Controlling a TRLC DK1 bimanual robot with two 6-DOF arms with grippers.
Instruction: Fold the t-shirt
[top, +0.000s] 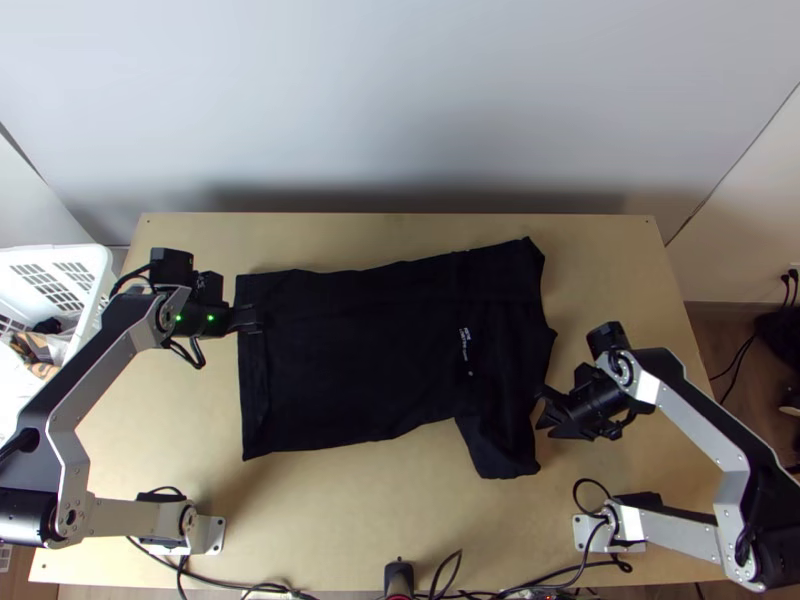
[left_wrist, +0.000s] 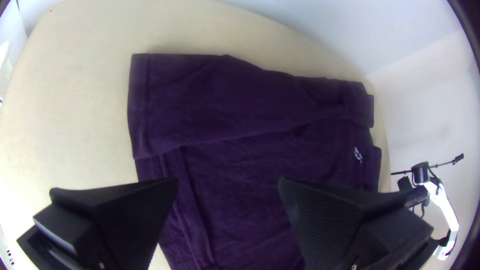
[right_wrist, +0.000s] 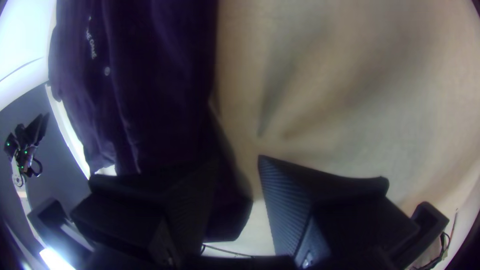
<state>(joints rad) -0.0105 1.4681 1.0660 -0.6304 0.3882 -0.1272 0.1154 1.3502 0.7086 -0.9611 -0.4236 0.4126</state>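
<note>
Fingers wide apart on my left gripper (left_wrist: 228, 180), I have them above the hem end of the black t-shirt (top: 350, 350), where they could pinch the cloth for a fold. Across the wooden table (top: 340, 500) the shirt lies mostly flat, its far-side flap (left_wrist: 225, 100) laid inward over the body, probably to narrow it. The near sleeve (top: 500, 450) juts toward the table's near edge, so I judge that side is the next to turn in. My right gripper (right_wrist: 239, 160), parted with nothing pinched, is beside the collar end near that sleeve, well placed to take it.
</note>
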